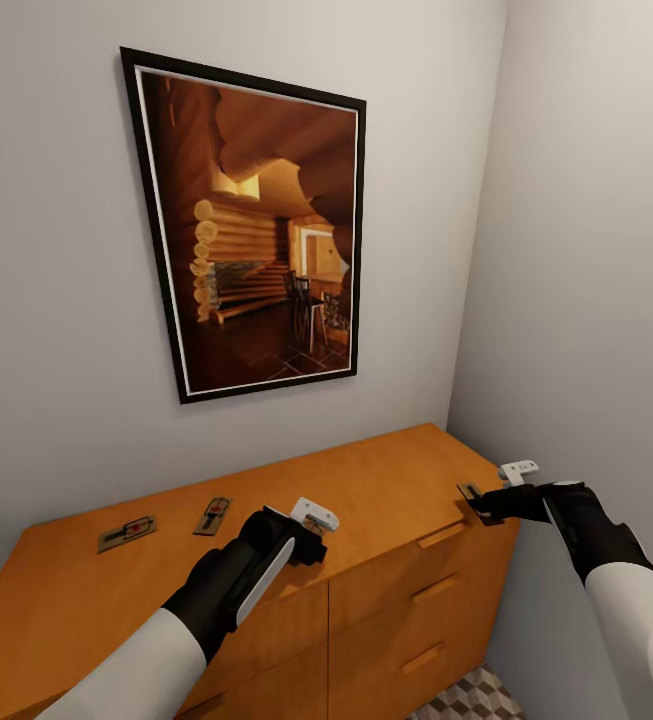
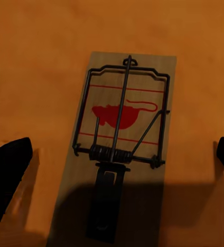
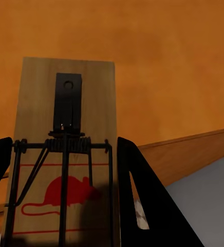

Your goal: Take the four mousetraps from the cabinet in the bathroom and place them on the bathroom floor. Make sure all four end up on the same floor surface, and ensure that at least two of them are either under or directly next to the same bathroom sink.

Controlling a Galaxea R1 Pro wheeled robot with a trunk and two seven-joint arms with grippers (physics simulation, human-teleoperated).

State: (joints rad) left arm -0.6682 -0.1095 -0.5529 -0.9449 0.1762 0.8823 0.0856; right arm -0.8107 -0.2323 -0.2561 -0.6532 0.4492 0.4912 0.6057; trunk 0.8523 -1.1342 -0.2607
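Atop the cabinet point(image 1: 386, 490), the right gripper point(image 1: 486, 503) apparently pinches a mousetrap point(image 1: 469, 491) at the corner for lifting; the left gripper point(image 1: 311, 535) hovers wide-jawed above another mousetrap point(image 2: 119, 139), poised to grasp.

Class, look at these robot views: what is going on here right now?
A two-armed robot is collecting small flat wooden mousetraps from the flat top of an orange-brown wooden cabinet. Its right gripper clamps one trap at the cabinet's right edge. Its left gripper hovers open over another. Two more traps lie untouched further left.
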